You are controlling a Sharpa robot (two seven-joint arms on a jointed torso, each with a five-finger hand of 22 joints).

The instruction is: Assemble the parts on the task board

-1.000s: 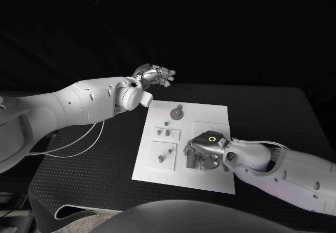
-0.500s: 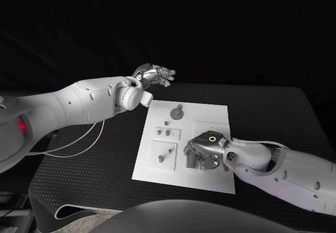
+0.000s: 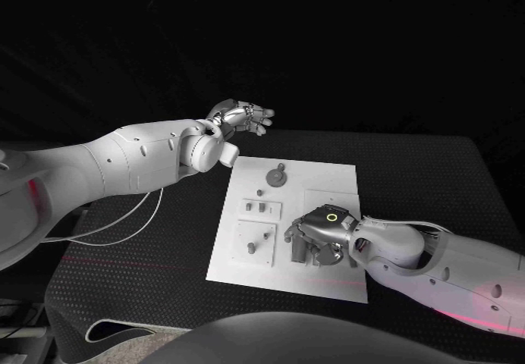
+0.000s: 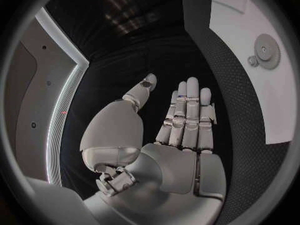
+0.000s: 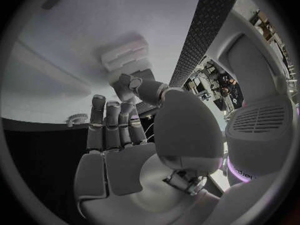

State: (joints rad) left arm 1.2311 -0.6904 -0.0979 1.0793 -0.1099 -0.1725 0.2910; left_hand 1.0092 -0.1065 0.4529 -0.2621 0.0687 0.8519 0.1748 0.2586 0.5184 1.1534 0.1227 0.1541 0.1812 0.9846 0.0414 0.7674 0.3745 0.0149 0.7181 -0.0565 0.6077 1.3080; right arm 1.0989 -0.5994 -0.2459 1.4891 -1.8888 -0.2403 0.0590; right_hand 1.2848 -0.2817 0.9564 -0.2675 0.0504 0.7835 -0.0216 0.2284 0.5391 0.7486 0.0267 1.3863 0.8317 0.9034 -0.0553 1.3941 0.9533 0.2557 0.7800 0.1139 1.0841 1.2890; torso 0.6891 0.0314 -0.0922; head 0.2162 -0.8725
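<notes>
Black table (image 3: pixel 438 174) carries the task board (image 3: pixel 328 182). Right hand (image 3: pixel 317 236) works parts near five o'clock, grip unclear; left hand (image 3: pixel 240 117) hovers open at eleven. Next: seat precisely.

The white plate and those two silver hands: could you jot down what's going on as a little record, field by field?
Surface: black table
Task board: white plate lying flat in the middle of the table
Round part: a gear-like disc near the board's far edge
Small parts: a few pieces on the board's left side
Left hand: raised beyond the board's far left corner, fingers straight and apart, holding nothing
Right hand: low over the board's right side, fingers pointing down at it; whether it holds a part cannot be told
</notes>
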